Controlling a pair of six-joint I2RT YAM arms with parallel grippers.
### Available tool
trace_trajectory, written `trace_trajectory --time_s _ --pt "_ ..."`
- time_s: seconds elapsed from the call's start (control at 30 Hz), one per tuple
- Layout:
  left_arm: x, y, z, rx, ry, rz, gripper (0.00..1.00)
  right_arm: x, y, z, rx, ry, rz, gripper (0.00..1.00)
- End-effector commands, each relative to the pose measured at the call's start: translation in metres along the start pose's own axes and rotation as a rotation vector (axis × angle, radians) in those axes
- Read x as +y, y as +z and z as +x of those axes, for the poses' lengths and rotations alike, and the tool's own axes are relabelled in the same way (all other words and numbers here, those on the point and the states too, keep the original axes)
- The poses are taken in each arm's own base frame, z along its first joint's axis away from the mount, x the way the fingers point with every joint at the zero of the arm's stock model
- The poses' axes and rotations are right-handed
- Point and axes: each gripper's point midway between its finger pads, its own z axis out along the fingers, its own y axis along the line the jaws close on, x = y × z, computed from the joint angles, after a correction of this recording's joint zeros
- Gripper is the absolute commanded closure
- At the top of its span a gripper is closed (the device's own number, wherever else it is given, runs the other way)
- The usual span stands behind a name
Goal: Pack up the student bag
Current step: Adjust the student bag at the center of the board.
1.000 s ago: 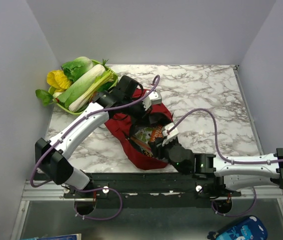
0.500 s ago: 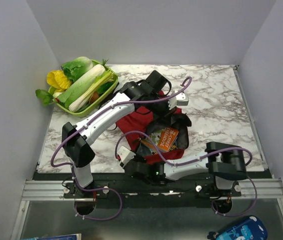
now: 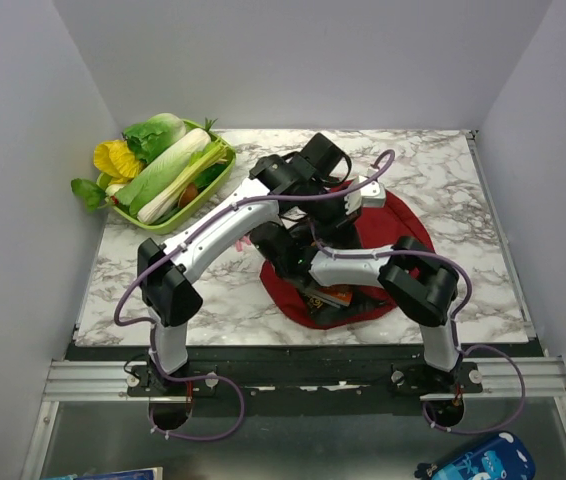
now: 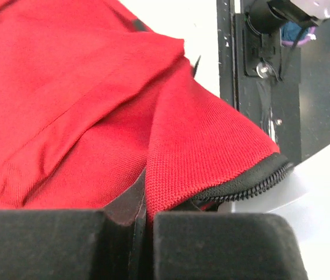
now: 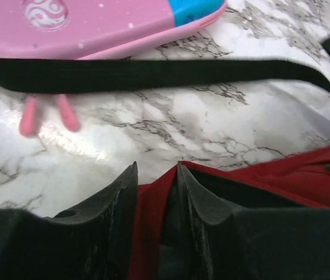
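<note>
Both arms sit further in than a second ago, student bag (image 3: pixel 408 228) dragged rightward, lying mid-table | left gripper (image 4: pixel 144 217) pressed tight on its red fabric by the zipper (image 4: pixel 252 178) | right gripper (image 5: pixel 156 195) opening around the bag's rim, pink pencil case (image 5: pixel 95 23) just beyond a black strap (image 5: pixel 153 73) | seemingly stretching the mouth open for packing

Marble table (image 3: pixel 463 200), green vegetable basket (image 3: pixel 226 155) at far-left corner, red student bag (image 3: pixel 403 225) mid-table, pink pencil case (image 5: pixel 95 26) beside it.
</note>
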Motion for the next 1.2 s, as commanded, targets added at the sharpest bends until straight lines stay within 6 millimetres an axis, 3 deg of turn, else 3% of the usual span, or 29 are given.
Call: trace_trajectory --time_s 0.0,0.03,0.23,0.37,0.4,0.47,0.5,0.6,0.63,0.67,0.8,0.93,1.07,1.1,1.13,1.17 --pt "0.008 -0.014 -0.031 -0.114 -0.006 0.0 0.95 0.001 -0.001 0.008 0.045 -0.032 -0.053 0.56" --pt "0.017 -0.019 -0.032 -0.124 -0.006 -0.027 0.95 0.001 -0.004 0.021 0.058 -0.04 -0.067 0.54" --pt "0.037 -0.029 -0.032 -0.123 -0.046 -0.055 0.95 0.022 -0.012 -0.005 -0.043 -0.021 -0.208 0.28" --pt "0.056 -0.04 -0.029 -0.109 -0.041 -0.147 0.95 0.032 -0.007 -0.046 -0.134 -0.003 -0.239 0.26" --pt "0.06 -0.044 -0.028 -0.106 -0.042 -0.166 0.95 0.034 -0.007 -0.069 -0.192 -0.013 -0.244 0.26" --pt "0.06 -0.048 -0.027 -0.101 -0.045 -0.172 0.95 0.044 0.001 -0.075 -0.214 -0.02 -0.259 0.25" --pt "0.065 -0.05 -0.023 -0.088 -0.045 -0.194 0.96 0.046 0.005 -0.091 -0.25 -0.011 -0.254 0.22" --pt "0.066 -0.055 -0.014 -0.067 -0.026 -0.206 0.99 0.058 0.027 -0.074 -0.195 -0.031 -0.257 0.14" --pt "0.067 -0.056 -0.013 -0.068 -0.02 -0.212 0.99 0.062 0.031 -0.082 -0.199 -0.019 -0.258 0.13" --pt "0.066 -0.058 -0.009 -0.062 -0.018 -0.221 0.99 0.069 0.038 -0.067 -0.162 -0.033 -0.27 0.11" --pt "0.066 -0.059 -0.004 -0.058 -0.005 -0.24 0.99 0.076 0.045 -0.043 -0.098 0.005 -0.286 0.01" --pt "0.064 -0.053 0.001 -0.034 -0.026 -0.208 0.98 0.073 0.053 -0.032 -0.052 -0.002 -0.259 0.02" --pt "0.062 -0.041 0.003 -0.021 -0.044 -0.167 0.96 0.059 0.047 -0.03 -0.025 -0.016 -0.205 0.01" --pt "0.058 -0.038 0.0 -0.024 -0.036 -0.157 0.95 0.058 0.039 -0.013 0.007 -0.005 -0.211 0.01" --pt "0.057 -0.035 -0.002 -0.029 -0.028 -0.149 0.94 0.051 0.022 -0.035 -0.042 0.029 -0.229 0.02" --pt "0.056 -0.034 -0.006 -0.038 -0.023 -0.142 0.92 0.053 0.013 -0.038 -0.062 0.04 -0.261 0.02"
